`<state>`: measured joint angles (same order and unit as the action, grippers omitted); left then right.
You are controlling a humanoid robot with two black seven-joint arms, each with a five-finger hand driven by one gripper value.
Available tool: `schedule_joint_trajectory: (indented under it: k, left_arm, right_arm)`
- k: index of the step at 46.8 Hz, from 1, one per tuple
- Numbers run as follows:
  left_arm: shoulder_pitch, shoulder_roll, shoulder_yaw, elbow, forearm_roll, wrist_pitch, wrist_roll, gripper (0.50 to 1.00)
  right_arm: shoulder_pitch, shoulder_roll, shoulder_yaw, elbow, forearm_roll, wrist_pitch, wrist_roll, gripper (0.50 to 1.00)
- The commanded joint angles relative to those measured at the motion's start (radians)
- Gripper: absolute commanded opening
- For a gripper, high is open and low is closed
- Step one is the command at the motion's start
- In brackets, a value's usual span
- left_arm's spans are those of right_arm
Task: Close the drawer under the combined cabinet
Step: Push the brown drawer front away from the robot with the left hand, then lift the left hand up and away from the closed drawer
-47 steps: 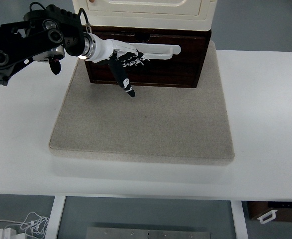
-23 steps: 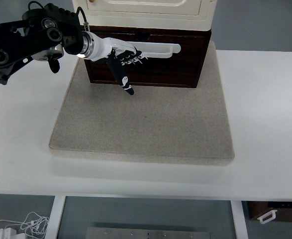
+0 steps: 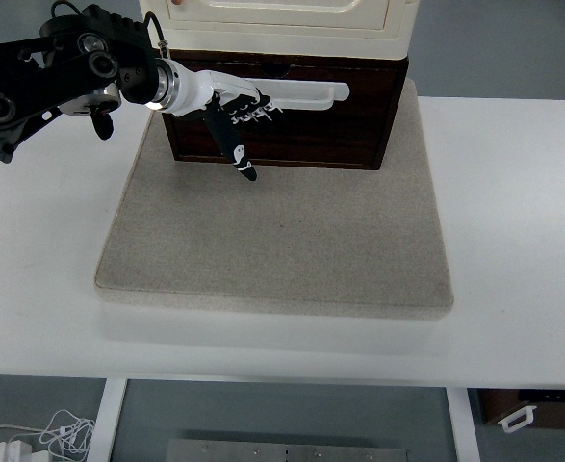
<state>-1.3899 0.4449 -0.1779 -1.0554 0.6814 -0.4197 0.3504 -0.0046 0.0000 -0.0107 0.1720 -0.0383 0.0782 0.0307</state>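
A dark wooden drawer (image 3: 301,125) sits under a cream cabinet (image 3: 282,24) at the back of a grey mat (image 3: 282,241). Its front stands only slightly out from the cabinet above. My left hand (image 3: 239,111) comes in from the upper left and lies flat against the drawer front, its black fingers at the white handle along the top of the front and its black thumb (image 3: 234,149) pointing down toward the mat. It holds nothing. The right arm does not show.
The mat lies on a white table (image 3: 513,241). Below the table's front edge are a tangle of white cables (image 3: 41,438) on the floor and a table leg frame (image 3: 109,423).
The left hand has shifted a little toward the cabinet and up in the picture, pressing on the drawer front. The drawer front has moved back slightly with it.
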Motion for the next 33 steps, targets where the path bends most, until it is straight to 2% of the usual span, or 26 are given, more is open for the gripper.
schedule_joint_trajectory:
  k: [1,4,8,11,23,33]
  left_arm:
    - [0.002,0.000,-0.018,-0.012,-0.005,-0.011,-0.007,1.000]
    - [0.006,0.001,-0.037,-0.020,-0.008,-0.051,-0.022,1.000]
    - [0.020,0.006,-0.089,-0.026,-0.017,-0.155,-0.050,1.000]
    - [0.038,0.006,-0.147,-0.032,-0.020,-0.191,-0.060,1.000]
    - [0.135,-0.023,-0.420,-0.075,-0.149,-0.191,-0.111,1.000]
    - [0.155,-0.071,-0.639,-0.080,-0.227,-0.191,-0.136,1.000]
  right_arm:
    - [0.000,0.000,0.000,0.000,0.000,0.000,0.000,0.952]
    - [0.000,0.000,0.000,0.001,0.000,0.000,0.000,0.952]
    - [-0.002,0.000,0.000,0.000,0.000,0.000,0.000,0.952]
    - [-0.002,0.000,0.000,0.000,0.000,0.000,0.000,0.952]
    - [-0.002,0.000,0.000,0.000,0.000,0.000,0.000,0.952]
    - [0.000,0.000,0.000,0.000,0.000,0.000,0.000,0.952]
